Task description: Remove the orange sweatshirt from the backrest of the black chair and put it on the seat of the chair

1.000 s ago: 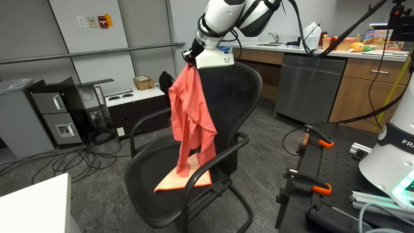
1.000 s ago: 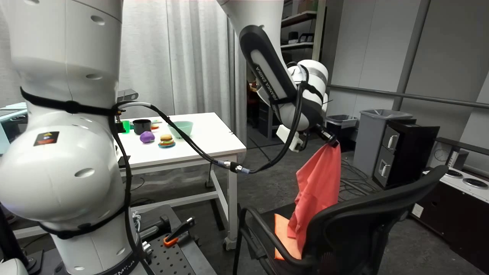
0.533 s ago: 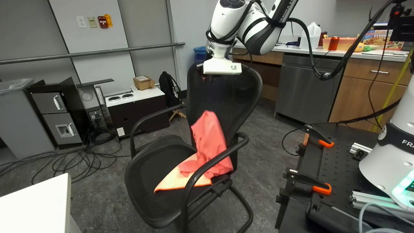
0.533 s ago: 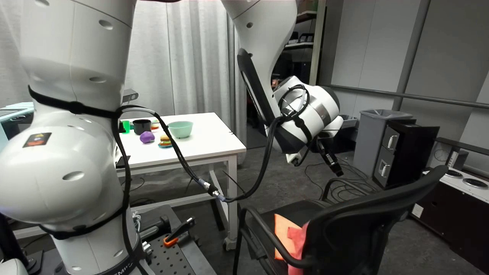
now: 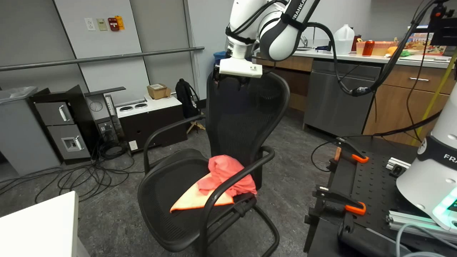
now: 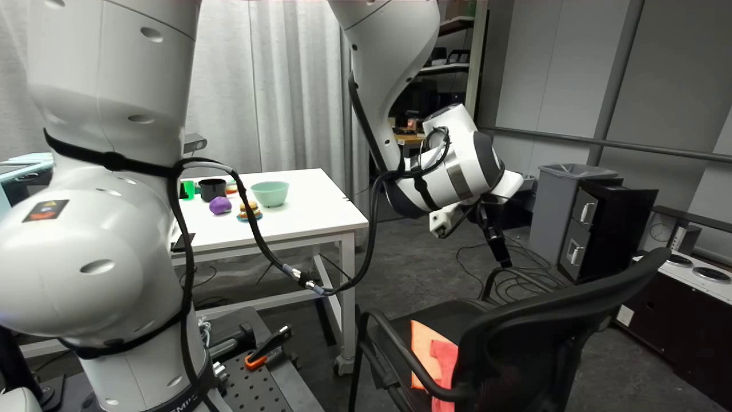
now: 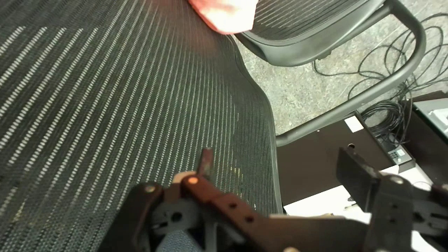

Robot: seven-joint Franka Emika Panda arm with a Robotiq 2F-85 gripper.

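Observation:
The orange sweatshirt (image 5: 230,173) lies in a bunched heap at the rear of the black chair's seat (image 5: 175,185), against the foot of the backrest (image 5: 242,121). Part of it shows in an exterior view (image 6: 446,360), where the backrest hides the remainder. A washed-out bit of the sweatshirt (image 7: 227,14) is at the top of the wrist view. My gripper (image 5: 229,81) hovers in front of the upper backrest, well above the sweatshirt and apart from it. In the wrist view its fingers (image 7: 358,178) stand wide apart, nothing between them.
A paler orange cloth (image 5: 194,196) lies flat on the seat, partly under the sweatshirt. The chair's armrests (image 5: 221,189) flank the seat. A white table (image 6: 303,226) with a green bowl (image 6: 270,193) stands apart from the chair. A dark cabinet (image 5: 153,125) is behind the chair.
One second ago my gripper was shut on the sweatshirt's top, with the cloth hanging down to the seat. The gripper has opened; the sweatshirt has dropped and slumped into a heap.

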